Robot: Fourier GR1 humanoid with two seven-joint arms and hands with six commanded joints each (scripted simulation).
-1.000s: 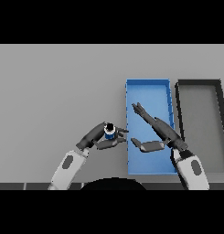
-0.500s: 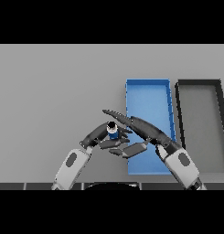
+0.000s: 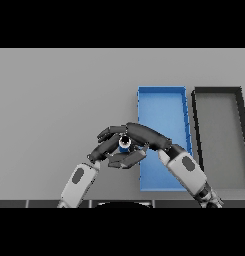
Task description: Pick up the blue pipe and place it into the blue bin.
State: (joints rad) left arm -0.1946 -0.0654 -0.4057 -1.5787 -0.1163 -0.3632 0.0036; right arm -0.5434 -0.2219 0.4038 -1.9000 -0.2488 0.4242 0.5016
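Hands: left hand (image 3: 108,145) and right hand (image 3: 143,135) meet just beside the blue bin (image 3: 162,100), at its nine o'clock.
Fingers: both curl round the blue pipe (image 3: 124,145); which hand bears it is hard to tell.
Pipe: between the palms, outside the bin.
Beyond: dark grey bin (image 3: 219,92) at three o'clock.
Progress: seemingly grasped; transfer and release remain.

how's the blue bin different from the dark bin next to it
The blue bin is bright blue inside and out; the dark bin has a black rim and a grey floor. The blue bin sits closer to the hands and the right arm crosses its lower part; the dark bin lies at the far right, uncovered. Both are long rectangular open trays, side by side on the table.
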